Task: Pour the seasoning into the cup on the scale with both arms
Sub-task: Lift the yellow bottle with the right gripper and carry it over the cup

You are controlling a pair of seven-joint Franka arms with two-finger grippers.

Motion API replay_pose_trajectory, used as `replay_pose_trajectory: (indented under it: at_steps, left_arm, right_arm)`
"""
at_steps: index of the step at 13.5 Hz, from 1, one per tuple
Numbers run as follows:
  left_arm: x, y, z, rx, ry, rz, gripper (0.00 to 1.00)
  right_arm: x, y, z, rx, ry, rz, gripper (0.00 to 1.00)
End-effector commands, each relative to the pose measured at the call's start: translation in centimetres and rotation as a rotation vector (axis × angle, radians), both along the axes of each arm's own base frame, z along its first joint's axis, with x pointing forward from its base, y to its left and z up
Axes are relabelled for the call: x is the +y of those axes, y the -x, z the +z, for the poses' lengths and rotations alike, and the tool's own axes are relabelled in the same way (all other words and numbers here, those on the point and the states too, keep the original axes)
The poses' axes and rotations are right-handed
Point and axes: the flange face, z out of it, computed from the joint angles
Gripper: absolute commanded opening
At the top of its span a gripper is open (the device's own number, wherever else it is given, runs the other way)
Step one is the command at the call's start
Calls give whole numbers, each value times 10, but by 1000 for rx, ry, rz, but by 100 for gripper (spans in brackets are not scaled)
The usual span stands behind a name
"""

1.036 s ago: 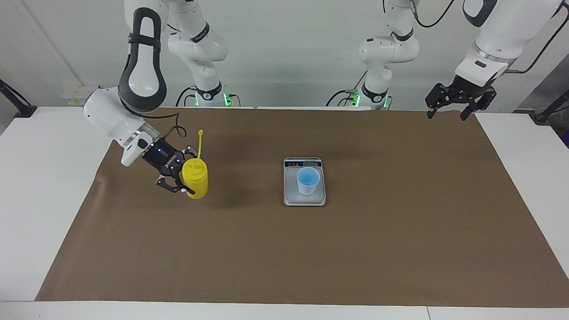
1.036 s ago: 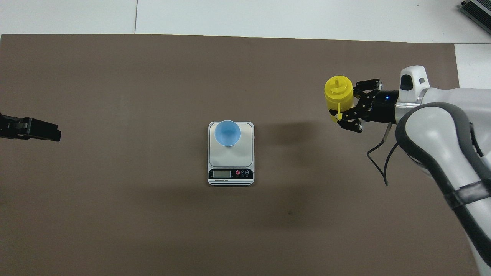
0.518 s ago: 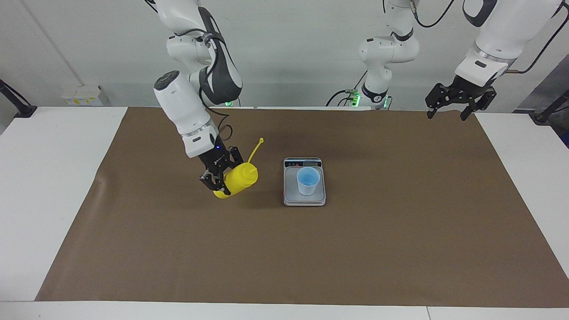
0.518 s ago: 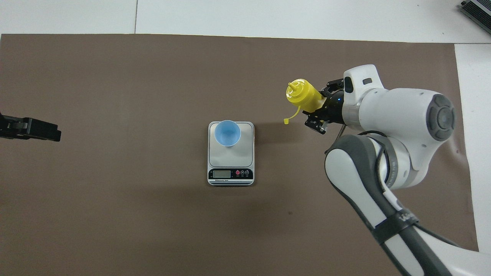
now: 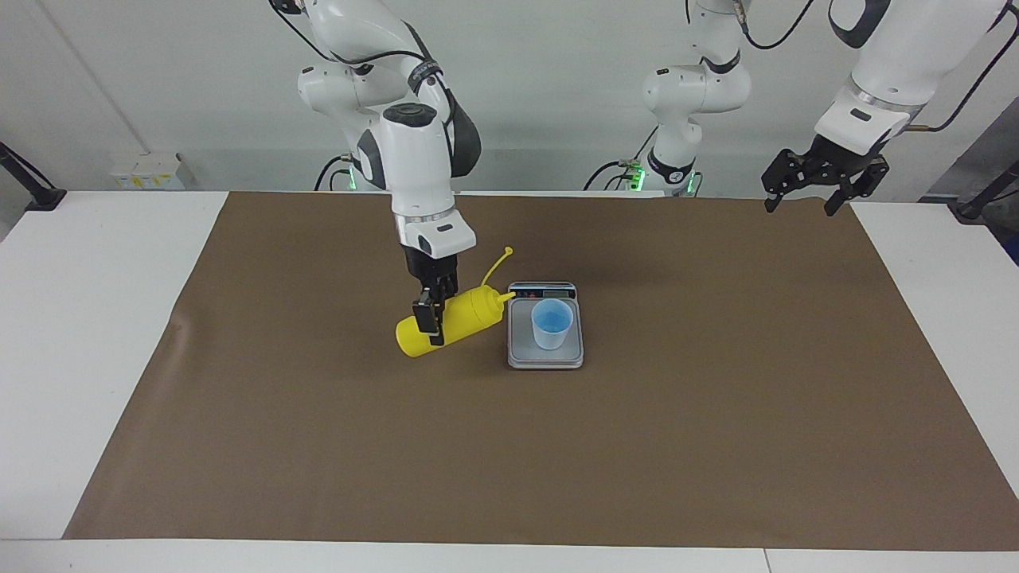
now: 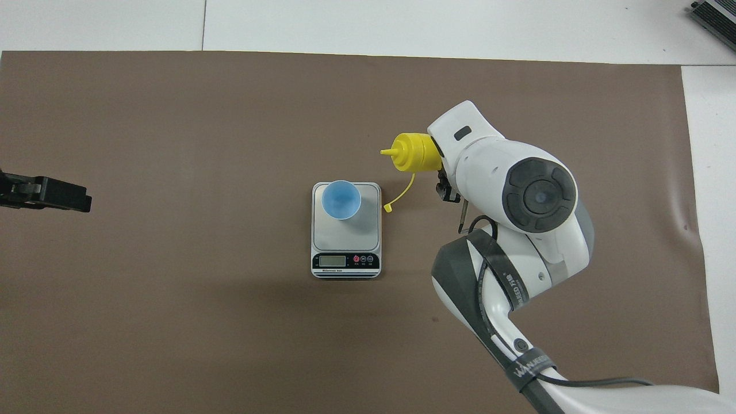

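- Bottle (image 5: 452, 322): bright yellow squeeze cyl, cone nozzle, thin cap strap curling up off the neck w/ the cap at its tip. Tipped nearly flat, base low, nozzle slightly up and pointing at the scale's cup end.
- Bottle is off the mat, over bare mat beside the scale on the right arm's end. Nozzle tip just short of the scale edge in facing view, not over the cup.
- Overhead: bottle (image 6: 411, 153) shows only its shoulder + nozzle; rest hidden under the wrist.
- Cup (image 5: 552, 323): small light-blue tapered, brighter blue inside, no handle. Upright on the scale plate, apart from the nozzle. Contents: can't tell.
- Scale (image 5: 521, 351): flat silver-grey rect, grey plate, dark display strip on the short edge nearest the robots. Sits mid-mat.
- Right gripper (image 5: 431, 317): clamped across the bottle's mid body, fingers pointing down at a tilt. Wrist tilted above it, forearm dropping from a high elbow.
- Left gripper (image 5: 802, 193): fingers spread wide, nothing in them. Hangs over the mat's side edge at the left arm's end, pointing down. Left arm waiting.
- Overhead: only the left gripper (image 6: 60, 195) tip shows, at frame edge.
- Mat (image 5: 716, 430): brown sheet over a white table (image 5: 80, 334).
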Motion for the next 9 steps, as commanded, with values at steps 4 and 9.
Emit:
replay_pose_trajectory:
  at_steps: [4, 9]
  left_arm:
    - [3, 6, 3, 10, 5, 11, 100]
    - [3, 6, 3, 10, 5, 11, 100]
  right_arm:
    - [57, -5, -17, -66, 247, 147, 0]
    - [95, 4, -38, -93, 448, 258, 0]
